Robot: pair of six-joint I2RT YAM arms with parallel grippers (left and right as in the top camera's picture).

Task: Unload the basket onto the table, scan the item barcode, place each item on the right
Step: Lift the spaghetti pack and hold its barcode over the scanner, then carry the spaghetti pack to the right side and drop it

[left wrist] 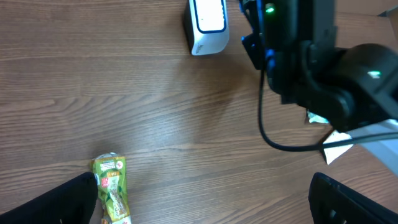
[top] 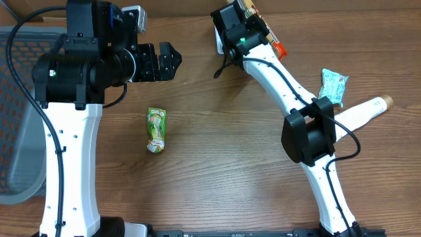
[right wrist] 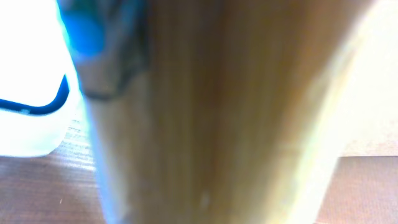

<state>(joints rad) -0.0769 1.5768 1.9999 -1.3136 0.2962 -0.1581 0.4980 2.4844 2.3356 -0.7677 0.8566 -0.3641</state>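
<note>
Your right end effector (top: 258, 29) is closed on a long tan packet with an orange-red end (top: 279, 48), at the far edge of the wooden bench (top: 223, 164). The packet sticks out on both sides of the grip. In your right wrist view it (right wrist: 217, 112) fills nearly the whole frame as a tan blur, so you cannot read any barcode there. The white box-shaped barcode scanner (top: 219, 43) stands just beside the packet, on the left of that view (right wrist: 25, 81). You cannot tell whether the 2 touch.

Your left end effector (top: 172, 60) is open wide and holds nothing, hovering over bare wood left of the scanner. In its wrist view 1 dark finger (left wrist: 56, 199) shows at each lower corner. The scanner (left wrist: 207, 22) is at the top of that view, and the black right arm crowds the upper right.

1 green foil pouch (top: 156, 130) lies flat on the bench below the left end effector, well apart from the scanner. It also shows at the bottom of the left wrist view (left wrist: 111, 190). 1 teal plastic packet (top: 333, 85) and 1 cream plastic bottle with a tan cap (top: 362, 112) lie near the right arm's elbow, on its right side. A grey mesh basket (top: 16, 99) sits at the left edge, partly behind the left arm.
</note>
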